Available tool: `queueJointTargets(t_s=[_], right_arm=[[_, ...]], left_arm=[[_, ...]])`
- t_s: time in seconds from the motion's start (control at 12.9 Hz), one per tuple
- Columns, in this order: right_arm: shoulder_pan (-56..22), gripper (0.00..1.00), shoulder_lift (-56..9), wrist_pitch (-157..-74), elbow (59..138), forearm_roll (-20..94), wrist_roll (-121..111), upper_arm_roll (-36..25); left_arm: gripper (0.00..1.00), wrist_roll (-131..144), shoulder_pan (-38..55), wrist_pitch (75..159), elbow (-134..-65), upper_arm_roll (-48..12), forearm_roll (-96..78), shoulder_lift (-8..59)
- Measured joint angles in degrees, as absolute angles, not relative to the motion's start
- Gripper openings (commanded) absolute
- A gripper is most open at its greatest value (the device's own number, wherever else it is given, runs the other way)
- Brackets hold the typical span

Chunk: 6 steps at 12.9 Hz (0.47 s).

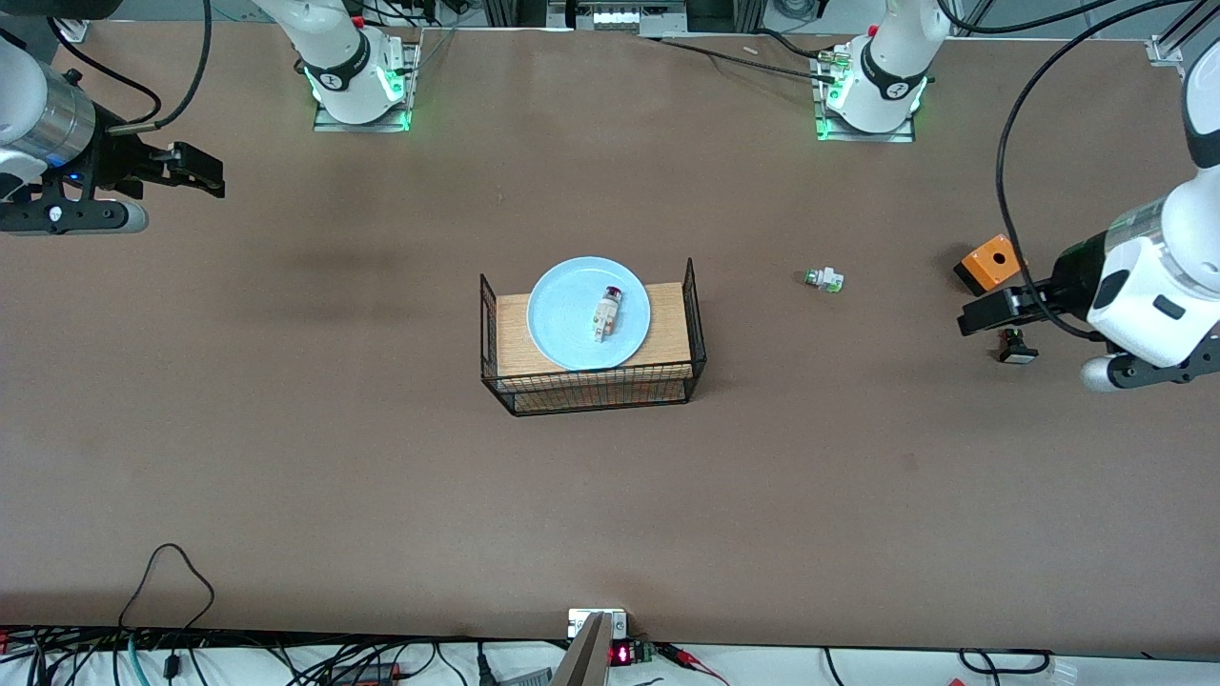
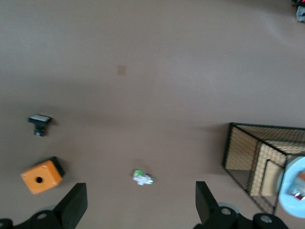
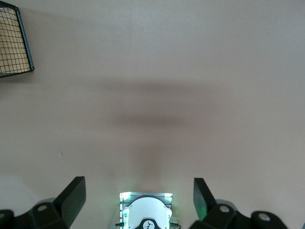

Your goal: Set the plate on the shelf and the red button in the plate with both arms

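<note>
The pale blue plate [image 1: 562, 314] lies on a wooden board inside the black wire basket [image 1: 591, 391] at the middle of the table. On the plate lies the red button [image 1: 607, 312], a white module with a dark red cap. In the left wrist view, part of the plate [image 2: 291, 183] shows inside the basket [image 2: 248, 157]. My left gripper [image 1: 970, 317] [image 2: 140, 205] hangs open and empty over the left arm's end of the table. My right gripper [image 1: 212, 179] [image 3: 138, 200] hangs open and empty over the right arm's end.
A white-green module [image 1: 823, 279] [image 2: 143, 177] lies between the basket and the left gripper. An orange box [image 1: 991, 264] [image 2: 41, 175] and a black button with a white face [image 1: 1017, 348] [image 2: 39, 124] sit under the left arm. The right arm's base [image 3: 145, 212] shows above and to the right of its gripper in the front view.
</note>
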<state>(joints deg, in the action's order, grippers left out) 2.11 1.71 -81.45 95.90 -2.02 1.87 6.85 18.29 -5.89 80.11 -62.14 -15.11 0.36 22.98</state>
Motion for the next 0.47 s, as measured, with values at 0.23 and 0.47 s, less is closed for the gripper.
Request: queueJointTargets(t_s=[0.23, 0.47], right_arm=[[2.14, 1.00, 1.51, -81.41, 95.90, -2.02, 1.87, 6.84], [2.16, 1.00, 1.35, -81.33, 95.90, -2.02, 1.87, 6.78]], left_arm=[[1.00, 6.66, -5.82, 84.35, -69.50, -8.01, 0.37, 17.66], [1.00, 1.13, -5.64, 92.51, -80.09, -5.07, 0.36, 11.83]])
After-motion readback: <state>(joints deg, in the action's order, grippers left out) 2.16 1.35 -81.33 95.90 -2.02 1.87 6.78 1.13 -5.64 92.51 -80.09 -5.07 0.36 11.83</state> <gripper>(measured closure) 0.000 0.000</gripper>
